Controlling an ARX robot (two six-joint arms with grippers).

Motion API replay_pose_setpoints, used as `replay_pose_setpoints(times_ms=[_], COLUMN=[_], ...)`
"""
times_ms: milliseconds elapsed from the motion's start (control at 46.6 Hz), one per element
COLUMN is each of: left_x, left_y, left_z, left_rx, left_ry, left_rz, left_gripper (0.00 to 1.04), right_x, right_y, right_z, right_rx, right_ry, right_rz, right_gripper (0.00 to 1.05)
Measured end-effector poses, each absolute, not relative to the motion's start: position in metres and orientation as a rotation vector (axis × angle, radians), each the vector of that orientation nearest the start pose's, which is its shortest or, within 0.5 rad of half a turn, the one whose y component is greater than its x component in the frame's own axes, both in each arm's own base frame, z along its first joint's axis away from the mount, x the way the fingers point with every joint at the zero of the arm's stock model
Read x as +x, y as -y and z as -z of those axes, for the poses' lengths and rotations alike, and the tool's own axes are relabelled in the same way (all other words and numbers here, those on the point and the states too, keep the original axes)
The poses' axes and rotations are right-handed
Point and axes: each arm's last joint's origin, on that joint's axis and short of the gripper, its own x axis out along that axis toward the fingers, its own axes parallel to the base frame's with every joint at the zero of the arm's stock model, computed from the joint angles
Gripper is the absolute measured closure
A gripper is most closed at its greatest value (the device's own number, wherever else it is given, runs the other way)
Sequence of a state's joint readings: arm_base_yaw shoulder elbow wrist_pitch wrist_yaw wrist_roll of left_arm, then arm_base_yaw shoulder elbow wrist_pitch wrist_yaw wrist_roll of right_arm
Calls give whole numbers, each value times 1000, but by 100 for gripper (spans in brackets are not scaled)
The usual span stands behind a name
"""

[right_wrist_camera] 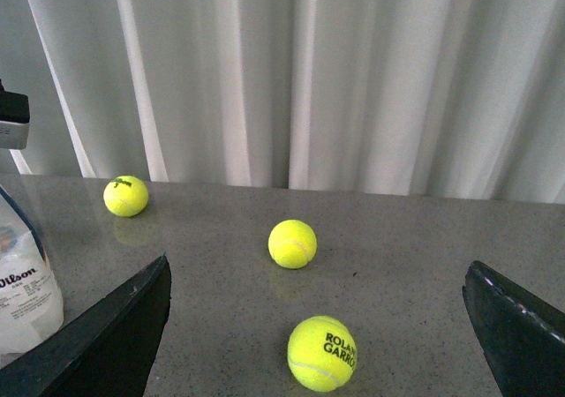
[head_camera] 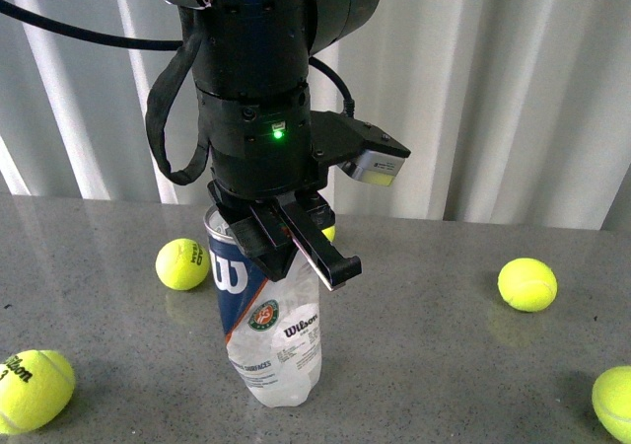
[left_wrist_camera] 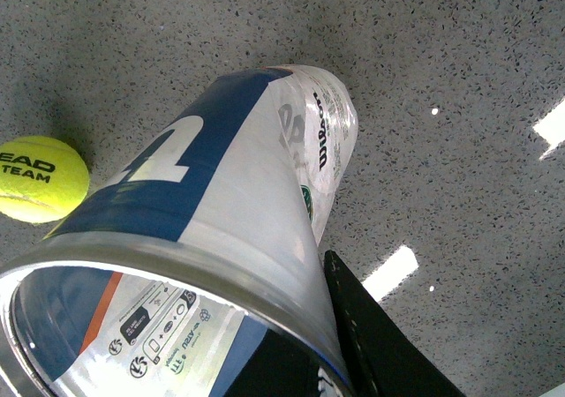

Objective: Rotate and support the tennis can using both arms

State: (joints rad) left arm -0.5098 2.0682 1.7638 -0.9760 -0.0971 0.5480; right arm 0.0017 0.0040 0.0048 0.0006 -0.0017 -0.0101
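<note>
Your tennis can (head_camera: 271, 335) stands on the gray table (head_camera: 444, 365), right in the middle in front of you. It leans a little. Its open top tips toward your left, and its round bottom sits on the table.

The can is a see-through tube with a shiny silver rim at the top. A label wraps around it. The label is blue up high with a big white W. Lower down it is white, with the word Wilson and a small round badge. In the left wrist view you look down into the open mouth of the can (left_wrist_camera: 238, 168). Through the clear wall you see the back of the label, with a strip of orange.

Your left arm (head_camera: 266, 69) comes down from above, and a green light glows on it. Your left gripper (head_camera: 296, 257) is pinched on the top edge of the can. One finger (left_wrist_camera: 371, 335) lies against the outside of the wall, and a dark shape shows inside the tube.

Your right gripper (right_wrist_camera: 316, 269) is spread wide and holds nothing. The can (right_wrist_camera: 22, 282) is off to one side of it, not between its fingers (right_wrist_camera: 106, 335).

Yellow tennis balls (head_camera: 182, 263) lie here and there on the table, apart from the can. A white curtain (head_camera: 513, 89) hangs behind.
</note>
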Motion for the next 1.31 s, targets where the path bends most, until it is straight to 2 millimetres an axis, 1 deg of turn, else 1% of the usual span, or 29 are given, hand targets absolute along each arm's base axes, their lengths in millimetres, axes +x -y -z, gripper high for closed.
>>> replay_pose_setpoints(times_ms=[21, 43, 86, 150, 193, 215, 257, 279, 322, 429, 472, 493, 515, 622, 687, 815, 923, 987, 1008, 1030, 1051, 1073, 1094, 1116, 1159, 1180, 1244, 1266, 1309], left_x=[372, 372, 373, 372, 372, 373, 374, 374, 375, 374, 373, 373, 372, 366, 358, 347, 346, 346, 346, 346, 346, 344, 339, 337, 327, 324, 309, 306, 291], left_y=[205, 205, 206, 207, 208, 209, 210, 211, 212, 212, 212, 212, 211, 207, 200, 187, 185, 185, 185, 184, 179, 176, 169, 166, 153, 150, 129, 125, 108], left_z=[-227, -227, -227, -226, -229, -232, -237, -242, -248, -258, -264, -265, -269, -284, -297, -312, -314, -313, -311, -308, -301, -298, -290, -288, -280, -279, -275, -275, -272], left_rx=[853, 842, 816, 787, 754, 736, 717, 697, 674, 631, 606, 602, 583, 512, 426, 272, 236, 223, 230, 237, 245, 244, 230, 221, 172, 157, 63, 52, 13], left_ry=[-1119, -1121, -1118, -1125, -1126, -1122, -1112, -1099, -1083, -1060, -1044, -1042, -1031, -986, -941, -850, -853, -861, -844, -776, -644, -589, -491, -459, -332, -299, -111, -87, -2], left_rz=[695, 695, 702, 720, 726, 728, 729, 727, 726, 726, 722, 723, 721, 720, 691, 584, 565, 557, 528, 464, 332, 272, 178, 155, 80, 70, 36, 34, 20], left_gripper=[101, 99, 89, 79, 69, 64, 58, 52, 44, 32, 25, 24, 20, 5, 7, 7, 7, 7, 8, 11, 17, 20, 25, 27, 34, 36, 46, 48, 57], right_x=[98, 98, 98, 98, 98, 98, 98, 98, 98, 98, 98, 98, 98, 98, 98, 98, 98, 98, 98, 98, 98, 98, 98, 98, 98, 98, 98, 98, 98], right_y=[0, 0, 0, 0, 0, 0, 0, 0, 0, 0, 0, 0, 0, 0, 0, 0, 0, 0, 0, 0, 0, 0, 0, 0, 0, 0, 0, 0, 0], right_z=[-165, -165, -165, -165, -165, -165, -165, -165, -165, -165, -165, -165, -165, -165, -165, -165, -165, -165, -165, -165, -165, -165, -165, -165, -165, -165, -165, -165, -165], right_rx=[-10, -10, -10, -10, -10, -10, -10, -10, -10, -10, -10, -10, -10, -10, -10, -10, -10, -10, -10, -10, -10, -10, -10, -10, -10, -10, -10, -10, -10], right_ry=[1, 1, 1, 2, 1, 1, 2, 1, 1, 1, 1, 1, 1, 1, 1, 1, 1, 1, 1, 1, 1, 1, 1, 2, 1, 2, 2, 2, 2], right_rz=[-3, -3, -3, -3, -3, -3, -3, -3, -3, -3, -3, -3, -3, -3, -3, -3, -3, -3, -3, -4, -3, -3, -4, -3, -3, 0, 0, 0, 0], right_gripper=[7, 7, 7, 7, 7, 7, 7, 7, 7, 7, 7, 7, 7, 7, 7, 7, 7, 7, 7, 7, 7, 7, 7, 7, 7, 7, 7, 7, 7])
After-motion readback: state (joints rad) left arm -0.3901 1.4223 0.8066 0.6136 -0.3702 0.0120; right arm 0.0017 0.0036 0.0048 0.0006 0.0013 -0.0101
